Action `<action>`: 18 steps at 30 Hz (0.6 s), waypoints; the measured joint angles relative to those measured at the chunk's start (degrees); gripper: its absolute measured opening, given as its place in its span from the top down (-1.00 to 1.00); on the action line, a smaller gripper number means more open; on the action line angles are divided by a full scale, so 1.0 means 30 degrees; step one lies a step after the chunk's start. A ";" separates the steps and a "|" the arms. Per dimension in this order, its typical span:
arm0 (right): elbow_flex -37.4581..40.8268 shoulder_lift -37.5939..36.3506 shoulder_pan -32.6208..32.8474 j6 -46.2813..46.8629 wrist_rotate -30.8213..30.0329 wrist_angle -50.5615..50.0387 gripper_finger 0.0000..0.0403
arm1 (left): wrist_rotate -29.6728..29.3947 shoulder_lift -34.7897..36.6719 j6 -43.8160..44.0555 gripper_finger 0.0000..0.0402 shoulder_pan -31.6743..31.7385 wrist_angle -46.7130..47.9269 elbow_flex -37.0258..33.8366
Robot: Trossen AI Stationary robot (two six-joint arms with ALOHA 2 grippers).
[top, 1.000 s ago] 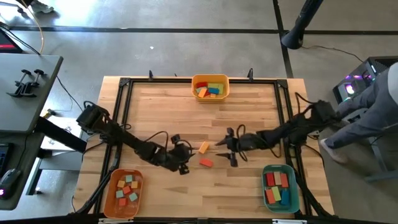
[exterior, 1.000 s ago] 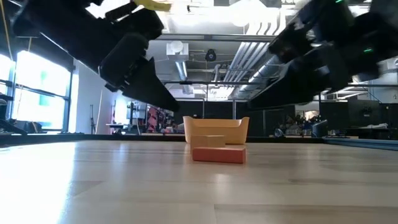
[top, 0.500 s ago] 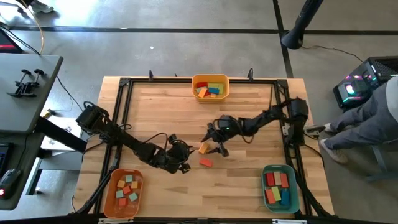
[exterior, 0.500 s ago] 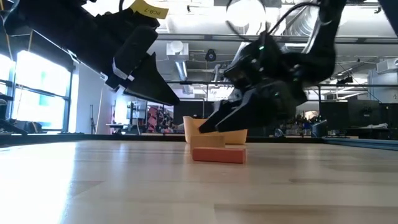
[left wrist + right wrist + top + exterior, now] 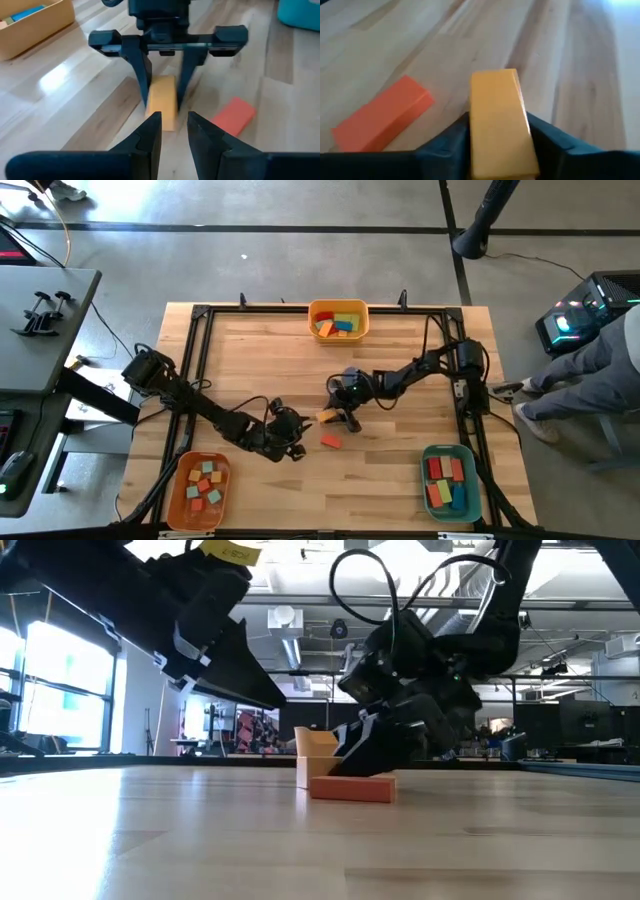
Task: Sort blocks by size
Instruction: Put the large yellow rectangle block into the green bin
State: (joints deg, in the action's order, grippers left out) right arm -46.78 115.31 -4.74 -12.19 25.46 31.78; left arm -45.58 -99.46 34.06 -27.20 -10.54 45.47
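A yellow-orange block (image 5: 326,417) lies mid-table, with my right gripper (image 5: 337,416) shut on it; the left wrist view shows the same block (image 5: 162,102) between the right fingers. A red-orange block (image 5: 331,441) lies flat just nearer the table's near edge, untouched. My left gripper (image 5: 174,134) hovers to the left of both blocks (image 5: 290,442), pointing at them. Its fingers stand a little apart with nothing between them. My right gripper pinches the yellow-orange block by its two long sides (image 5: 472,125) between its two fingers (image 5: 451,142). The fingers come slanting down from the table's right side, running along the block. In the left wrist view the block's underside rests on the table.
A yellow bin (image 5: 338,308) with blocks stands at the far edge. An orange bin (image 5: 180,492) is near left, a teal bin (image 5: 470,485) near right, both holding blocks. A black frame runs round the wooden table (image 5: 260,360). A person (image 5: 590,370) sits beyond the right edge.
My right gripper has swung toward the table's left edge and sunk to the yellow-orange block. Its fingers, wide apart a second ago, have closed onto the block's sides. The red-orange block lies where it was; the yellow-orange one has been turned and nudged slightly.
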 joint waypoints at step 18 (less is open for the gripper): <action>0.4152 -1.3932 1.4215 1.1810 -2.3464 -1.2087 0.37 | -0.2024 0.0000 -0.1697 0.61 -0.0278 0.0019 0.0000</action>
State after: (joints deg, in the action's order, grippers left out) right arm -34.32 73.51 37.91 23.24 -44.94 -4.48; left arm -51.66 -99.46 28.97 -28.04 -10.48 45.47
